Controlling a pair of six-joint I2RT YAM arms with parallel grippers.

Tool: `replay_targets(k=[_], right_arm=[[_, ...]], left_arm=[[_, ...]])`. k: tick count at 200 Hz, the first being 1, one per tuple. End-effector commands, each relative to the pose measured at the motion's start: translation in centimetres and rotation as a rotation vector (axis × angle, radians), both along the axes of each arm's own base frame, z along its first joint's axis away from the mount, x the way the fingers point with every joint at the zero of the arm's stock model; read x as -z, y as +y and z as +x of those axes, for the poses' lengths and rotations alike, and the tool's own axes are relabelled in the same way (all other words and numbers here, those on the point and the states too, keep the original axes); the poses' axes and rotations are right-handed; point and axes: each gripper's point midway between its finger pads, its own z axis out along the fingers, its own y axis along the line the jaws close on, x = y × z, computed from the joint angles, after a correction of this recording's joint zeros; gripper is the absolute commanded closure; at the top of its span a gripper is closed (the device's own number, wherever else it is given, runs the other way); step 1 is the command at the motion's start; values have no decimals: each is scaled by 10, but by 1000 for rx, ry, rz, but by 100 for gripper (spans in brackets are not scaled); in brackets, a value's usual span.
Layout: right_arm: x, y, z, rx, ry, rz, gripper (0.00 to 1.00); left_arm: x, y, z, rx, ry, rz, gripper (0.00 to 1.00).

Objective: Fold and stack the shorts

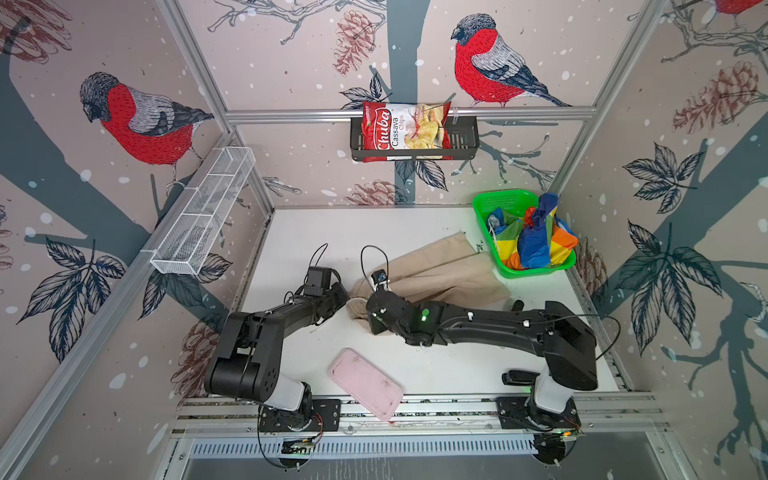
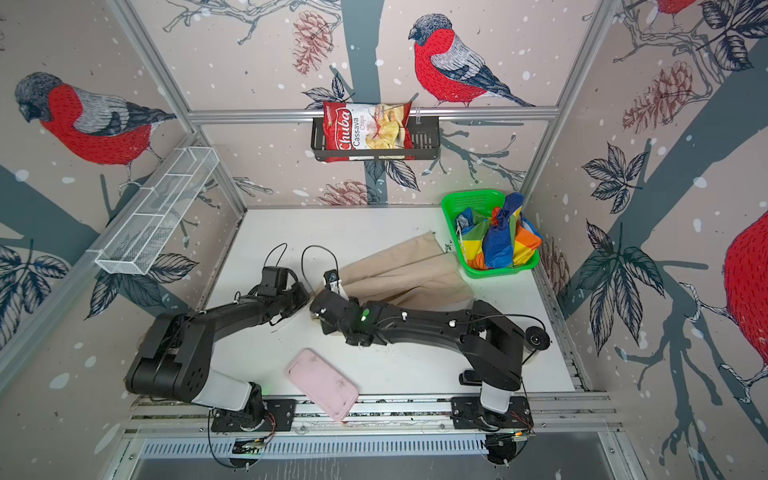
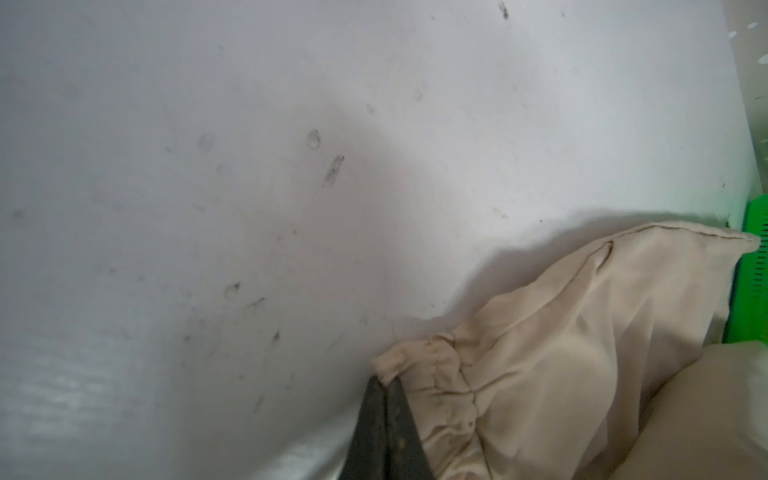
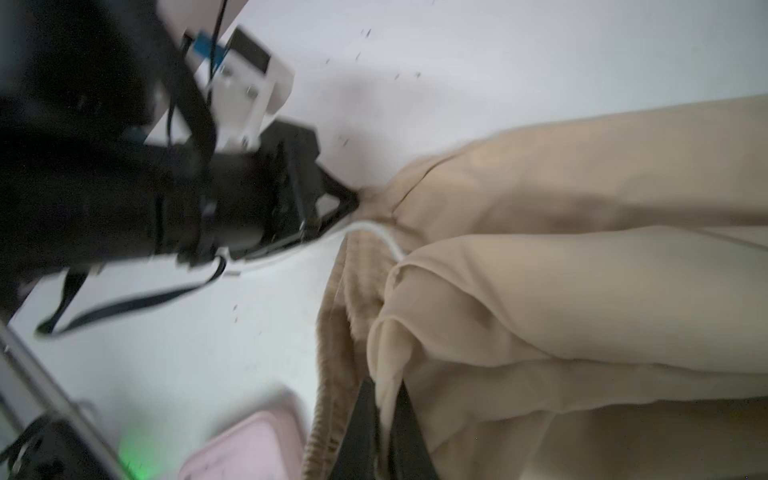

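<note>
Nearest the lens, two black robot arms, reaching in from the near rail and meeting over the middle of the white tabletop (image 1: 332, 232).

Next in size, the plain beige cloth shorts (image 1: 436, 270): spread on that tabletop, not yet folded, partly under the right arm. Lie on a diagonal, with the long axis running from the gathered waistband at the middle of the table out to the leg hems at the far right. Waistband towards the arms, legs pointing at the green plastic mesh basket (image 1: 536, 272), one hem just beside its wall. Inside the basket, bunched and untouched, the shiny shorts striped blue, green, yellow, orange and red (image 1: 536, 237). By the near rail, well apart from the cloth, a pale pink flat tray (image 1: 365, 384).

Left gripper (image 3: 384, 386) clenched on a corner of the waistband. Right gripper (image 4: 384, 386) clenched on a fold of beige cloth a little further along the same end, near the thin white drawstring (image 4: 382, 235).

Step in hand, by the look of it: carrying one side over to make a fold. To do it well:
- Keep the left pinch low while the right one lifts, and keep the edge between them taut.
- Travel across the long axis so one leg lands square on the other.
- Keep low and stop short of the basket – a snagged hem likely drags it.
</note>
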Motion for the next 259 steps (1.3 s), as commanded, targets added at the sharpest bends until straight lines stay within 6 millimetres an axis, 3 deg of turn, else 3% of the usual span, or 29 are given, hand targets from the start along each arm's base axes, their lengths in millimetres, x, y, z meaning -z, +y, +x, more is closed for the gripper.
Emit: replay_targets(k=[1, 26, 57, 87, 128, 136, 151, 167, 194, 207, 222, 238, 259], right_arm=[[-2, 16, 29, -29, 9, 30, 100], [18, 46, 46, -104, 59, 11, 100], [60, 78, 32, -225, 137, -52, 98], [92, 88, 18, -271, 221, -62, 96], [109, 100, -7, -344, 263, -47, 96], [109, 102, -11, -360, 260, -46, 90], [112, 102, -12, -365, 262, -48, 61], [99, 99, -8, -359, 258, 0, 44], [45, 75, 17, -297, 198, 106, 24], [16, 54, 28, -253, 166, 140, 19], [-5, 23, 37, -185, 144, 144, 15], [-10, -20, 46, -79, 141, 91, 14], [3, -90, 56, 116, 173, -20, 15]], left_arm=[[6, 7, -10, 5, 14, 39, 100], [8, 8, -14, 12, 12, 47, 100], [8, 9, -8, 19, 8, 66, 100], [6, 13, 2, 12, 3, 80, 100], [3, 22, 13, -17, -7, 86, 100], [3, 22, 14, -18, -8, 86, 100], [3, 22, 15, -17, -6, 82, 100], [3, 20, 15, -12, -3, 75, 100], [2, 20, 13, -14, 1, 74, 85], [-1, 21, 11, -22, 4, 74, 80], [-6, 24, 8, -39, 6, 77, 75], [-16, 27, 4, -58, 0, 85, 71], [-39, 33, -1, -95, -46, 91, 66]])
